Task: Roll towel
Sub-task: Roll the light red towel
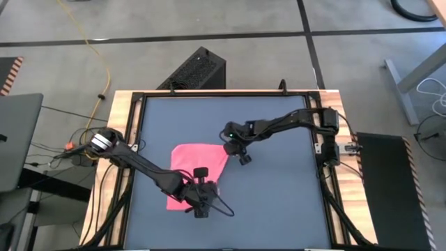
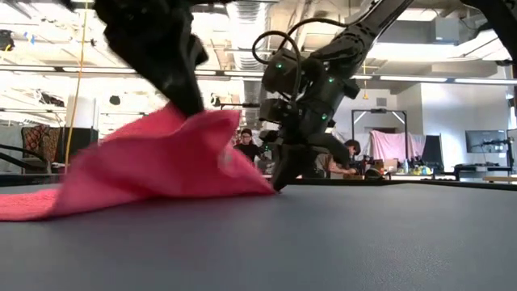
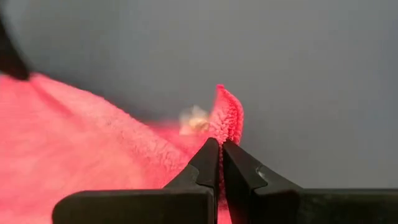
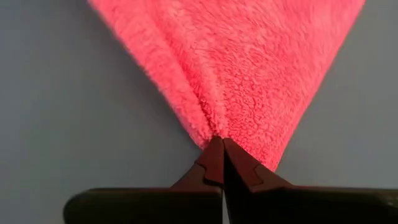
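Left tool [image 1: 200,206] is at the near side of the bench [image 1: 279,202], and I see its two fingers [image 3: 208,163] pressed together on one corner of the towel [image 1: 198,167]. In the left wrist view the red edge of the cloth stands up just past the fingertips, with a small pale tag [image 3: 194,120] beside it. From the low view this corner is lifted off the bench surface, and the towel hangs from it like a tent.

My right tool [image 1: 244,157] is near the middle of the bench, at the towel's right corner. Its fingers [image 4: 214,158] are also closed, pinching the cloth at a point where the fabric gathers into folds that spread away from the tips. In the low view the right tool [image 2: 284,178] is down at the bench surface, and the towel there is held low against the bench.

So the towel is stretched between both tools: one corner raised by the left one, one corner kept low by the right one. The far left part of the cloth [image 2: 32,202] lies flat on the dark bench.
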Tool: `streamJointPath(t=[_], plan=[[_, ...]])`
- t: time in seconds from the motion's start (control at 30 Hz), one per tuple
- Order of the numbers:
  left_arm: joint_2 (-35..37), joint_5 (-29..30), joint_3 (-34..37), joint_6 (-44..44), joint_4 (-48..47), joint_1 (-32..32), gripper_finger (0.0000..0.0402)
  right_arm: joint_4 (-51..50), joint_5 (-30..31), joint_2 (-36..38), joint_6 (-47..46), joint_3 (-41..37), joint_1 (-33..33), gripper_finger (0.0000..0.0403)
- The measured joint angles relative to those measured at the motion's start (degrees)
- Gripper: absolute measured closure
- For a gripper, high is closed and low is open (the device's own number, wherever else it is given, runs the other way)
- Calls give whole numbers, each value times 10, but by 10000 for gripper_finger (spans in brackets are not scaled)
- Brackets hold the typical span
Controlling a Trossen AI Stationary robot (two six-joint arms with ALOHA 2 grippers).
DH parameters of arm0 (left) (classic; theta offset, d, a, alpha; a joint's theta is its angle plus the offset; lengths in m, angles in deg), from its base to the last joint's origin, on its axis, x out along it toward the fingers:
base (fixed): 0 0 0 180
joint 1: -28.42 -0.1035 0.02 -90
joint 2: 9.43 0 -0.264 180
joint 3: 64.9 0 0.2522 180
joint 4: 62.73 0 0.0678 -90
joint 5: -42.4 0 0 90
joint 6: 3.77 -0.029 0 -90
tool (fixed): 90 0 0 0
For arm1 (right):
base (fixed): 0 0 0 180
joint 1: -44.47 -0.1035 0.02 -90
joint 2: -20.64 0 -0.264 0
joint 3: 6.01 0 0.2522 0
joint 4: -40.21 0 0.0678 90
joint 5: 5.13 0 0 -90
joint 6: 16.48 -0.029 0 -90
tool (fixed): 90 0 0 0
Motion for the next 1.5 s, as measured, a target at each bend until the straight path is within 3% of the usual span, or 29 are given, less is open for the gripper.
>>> streamJointPath(t=[0.23,0.47,0.7,0.9,1.1,1.4,1.5], plan=[[80,70,0,-53,30,8,401,-102,1,121,-28,-1,-2,394],[123,90,-1,-130,78,-10,401,-194,0,271,-55,0,1,394],[147,83,-1,-212,177,-38,401,-231,4,423,-102,0,1,394],[148,63,-1,-264,242,-45,401,-222,66,515,-225,0,-1,394],[148,108,-1,-190,119,-46,401,-224,97,485,-275,-9,5,394],[138,139,-1,-88,-39,-53,401,-50,103,285,-218,-29,53,394],[138,142,1,-47,-99,-65,401,-51,101,238,-216,-31,67,394]])
